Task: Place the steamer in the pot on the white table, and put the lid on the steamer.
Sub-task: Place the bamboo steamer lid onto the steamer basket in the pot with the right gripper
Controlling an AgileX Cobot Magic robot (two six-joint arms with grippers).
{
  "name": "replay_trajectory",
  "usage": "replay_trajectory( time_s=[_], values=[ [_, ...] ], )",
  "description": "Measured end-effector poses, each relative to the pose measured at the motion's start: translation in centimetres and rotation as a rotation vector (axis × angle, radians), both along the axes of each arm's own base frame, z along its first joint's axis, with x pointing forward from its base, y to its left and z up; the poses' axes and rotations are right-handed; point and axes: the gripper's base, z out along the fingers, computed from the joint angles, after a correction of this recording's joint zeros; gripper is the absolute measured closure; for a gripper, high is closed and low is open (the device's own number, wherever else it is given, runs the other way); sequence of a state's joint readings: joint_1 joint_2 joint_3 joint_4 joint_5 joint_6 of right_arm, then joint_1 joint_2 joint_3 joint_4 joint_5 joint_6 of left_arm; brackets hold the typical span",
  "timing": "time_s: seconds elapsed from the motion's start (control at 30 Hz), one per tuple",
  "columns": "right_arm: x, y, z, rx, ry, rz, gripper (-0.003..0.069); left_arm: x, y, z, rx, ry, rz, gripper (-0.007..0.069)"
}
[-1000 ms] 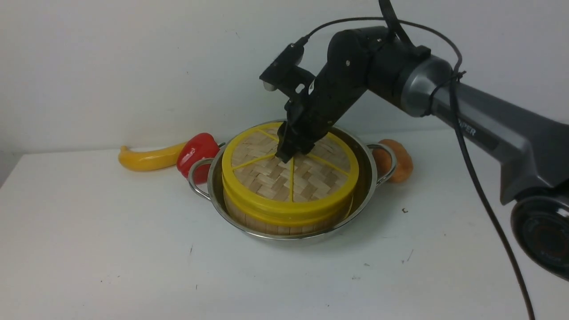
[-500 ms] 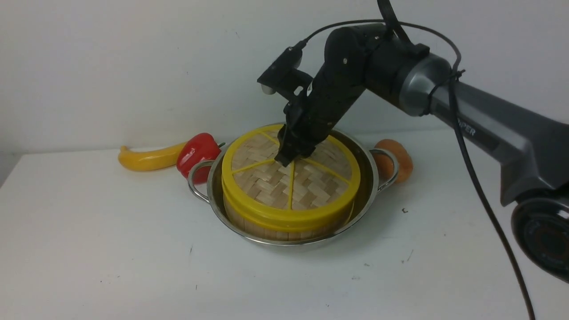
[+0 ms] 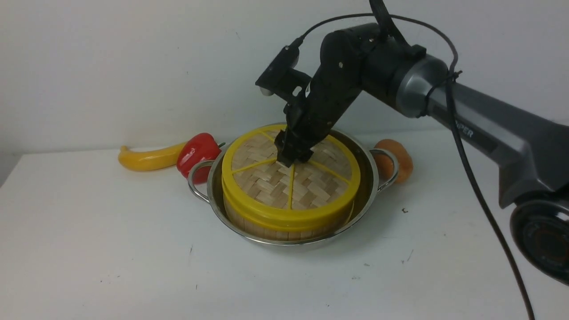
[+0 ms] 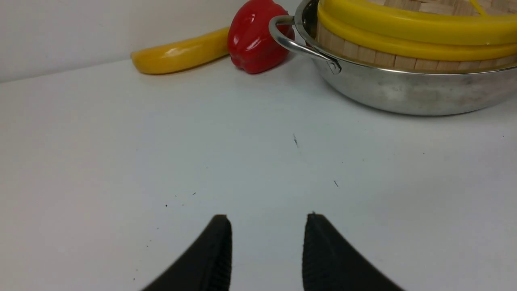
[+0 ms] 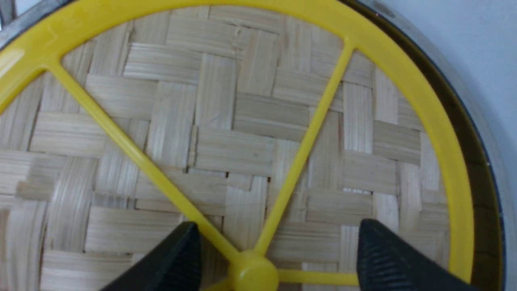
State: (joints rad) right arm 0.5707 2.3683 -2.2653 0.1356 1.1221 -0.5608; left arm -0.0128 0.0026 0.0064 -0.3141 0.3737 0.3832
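Nearest you, short of the wide shallow stainless-steel pot (image 3: 369, 186), your left gripper (image 4: 267, 220) hangs low over the plain white table (image 3: 111, 249). Its 2 black fingers stand moderately apart with only bare tabletop between them.

The pot sits upright on the table, and the line through its 2 wire handles runs left to right. Inside the pot, the round bamboo steamer (image 3: 284, 229) stands upright, its slatted wall rising above the pot's rim. The flat woven bamboo lid (image 3: 266, 178) with the yellow rim lies level on top of the steamer, knob side up. Being round, it has no long axis. Its yellow spokes fan out from the small yellow centre knob (image 5: 252, 273).

Above the middle of the pot, your right gripper (image 5: 276, 230) points steeply down at the lid. Its fingers are spread wide, 1 on each side of the knob, with a gap on both sides and nothing gripped.

Behind the pot's left handle (image 3: 195, 178), a glossy red bell pepper (image 3: 198, 153) touches or nearly touches it. Left of the pot, just beyond the pepper, a curved yellow banana-shaped item (image 3: 146, 160) lies with its long axis left to right. Behind the pot's right handle (image 3: 389, 162) sits a round orange-brown item (image 3: 402, 160), which is too blurred to identify.
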Motion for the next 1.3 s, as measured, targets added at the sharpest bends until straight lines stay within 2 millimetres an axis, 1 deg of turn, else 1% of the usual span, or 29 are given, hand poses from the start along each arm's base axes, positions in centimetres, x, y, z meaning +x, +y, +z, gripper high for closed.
replay_trajectory(
  time_s=[0.03,0.13,0.2,0.23,0.37,0.5,0.57,0.63,0.8,1.0,1.3],
  values=[
    [0.0,0.0,0.1,-0.002,-0.007,0.001,0.0111,0.0,0.0,0.0,0.0,0.0,0.0,0.0384],
    [-0.5,0.6,0.6,-0.005,-0.024,0.019,0.0065,0.0,0.0,0.0,0.0,0.0,0.0,0.0384],
    [-1.0,1.3,0.7,-0.016,-0.036,0.037,0.006,0.0,0.0,0.0,0.0,0.0,0.0,0.0384],
    [-1.0,1.3,0.7,-0.017,-0.038,0.037,0.006,0.0,0.0,0.0,0.0,0.0,0.0,0.0384],
    [-2.5,3.5,0.7,-0.035,-0.067,0.107,0.0088,0.0,0.0,0.0,0.0,0.0,0.0,0.0384],
    [-3.4,4.8,0.6,-0.051,-0.094,0.148,0.0113,0.0,0.0,0.0,0.0,0.0,0.0,0.0384],
    [-3.5,4.9,0.4,-0.06,-0.099,0.155,0.0118,0.0,0.0,0.0,0.0,0.0,0.0,0.0384],
    [-3.5,5.2,-0.1,-0.069,-0.1,0.16,0.0122,0.0,0.0,0.0,0.0,0.0,0.0,0.0384],
    [-3.5,5.3,-0.2,-0.062,-0.094,0.16,0.0124,0.0,0.0,0.0,0.0,0.0,0.0,0.0384],
    [-4.5,6.1,-0.3,-0.051,-0.055,0.179,0.0125,0.0,0.0,0.0,0.0,0.0,0.0,0.0384],
    [-6.0,7.7,-0.3,-0.174,-0.156,0.227,0.0127,0.0,0.0,0.0,0.0,0.0,0.0,0.0384]
  ],
)
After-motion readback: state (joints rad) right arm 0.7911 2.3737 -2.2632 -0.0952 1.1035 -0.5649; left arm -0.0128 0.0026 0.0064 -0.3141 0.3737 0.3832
